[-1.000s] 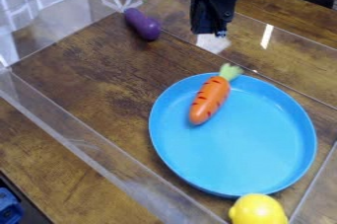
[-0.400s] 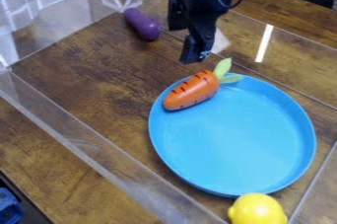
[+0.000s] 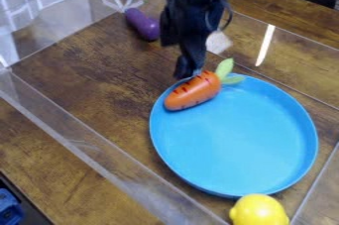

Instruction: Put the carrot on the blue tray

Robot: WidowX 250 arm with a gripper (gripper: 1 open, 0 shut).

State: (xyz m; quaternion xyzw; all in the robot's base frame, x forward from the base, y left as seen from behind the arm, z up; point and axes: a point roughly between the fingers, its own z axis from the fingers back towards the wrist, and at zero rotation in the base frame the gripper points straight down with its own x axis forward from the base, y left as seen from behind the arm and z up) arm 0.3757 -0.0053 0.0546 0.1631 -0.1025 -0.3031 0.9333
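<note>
- Carrot (image 3: pixel 195 89): one, orange body with dark marks, green leafy top; lying at the far left edge of the tray, over the rim.
- Direction of same: blunt orange tip toward the near left, leaves toward the far right.
- Long axis of same: diagonal, running from near left to far right, the body lying on its side and not upright.
- Tray (image 3: pixel 233 142): one, round, bright blue, on the right half of the wooden table (image 3: pixel 86 95); its middle is bare.
- My claw (image 3: pixel 191 68): one, dark, reaching in from the far side, open, fingers apart just at the far side of the carrot and gripping nothing. Whether a fingertip touches the carrot I cannot tell.
- Eggplant (image 3: pixel 142 25): one, purple, far left of the carrot, well apart from it.
- Lemon (image 3: pixel 259 210): one, yellow, at the near right, beside the tray's near rim.
- Hidden: a pale patch (image 3: pixel 220 44) on the table, partly behind my claw; my upper parts run out of view at the far edge.
- Cut off: a blue item (image 3: pixel 11 207) in the near left corner, too little shown to name.
- Hard to make out: my finger outlines, dark and blurred against each other; the clear panel (image 3: pixel 99 140) along the left, seen mostly by its glare.
</note>
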